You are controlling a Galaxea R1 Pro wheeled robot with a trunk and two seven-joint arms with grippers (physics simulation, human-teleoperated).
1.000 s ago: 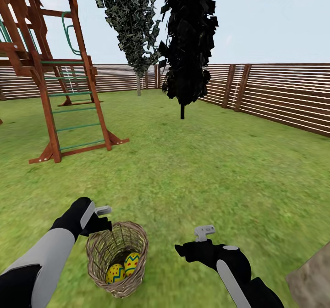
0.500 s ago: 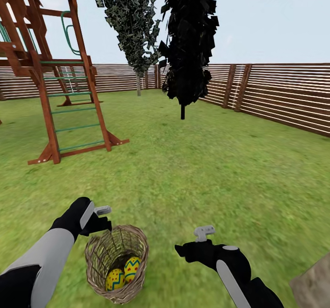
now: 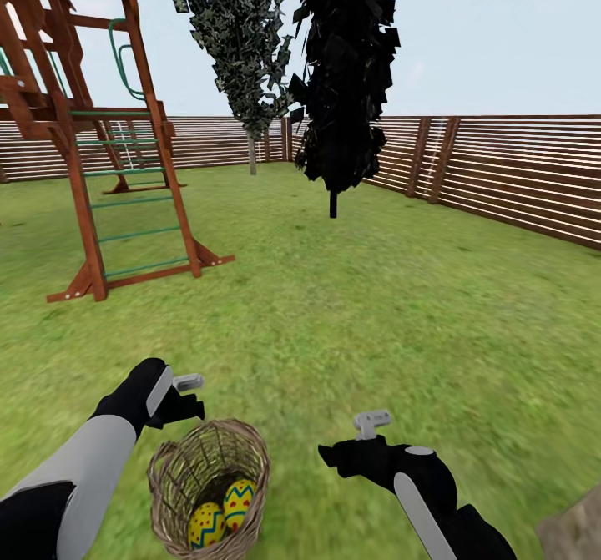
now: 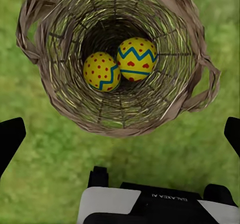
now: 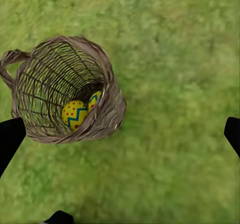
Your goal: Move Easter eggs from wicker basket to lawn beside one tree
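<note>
Eggs, two yellow red-dotted ones [image 4: 120, 65], lay deep in round tan wicker basket [image 3: 171, 468] on green lawn [image 3: 376, 318]. Left tool [image 3: 190, 395] hung beside rim, spread wide; right tool [image 3: 367, 431] likewise spread. Best lowered straight, centred over one egg.

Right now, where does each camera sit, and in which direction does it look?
Head view: high on the robot, facing forward and down over green lawn; both arms, left tool, right tool.
Left wrist view: above the round tan wicker basket, looking straight in; black fingertips.
Right wrist view: beside that basket, looking down.
All share the yellow dotted eggs.
</note>
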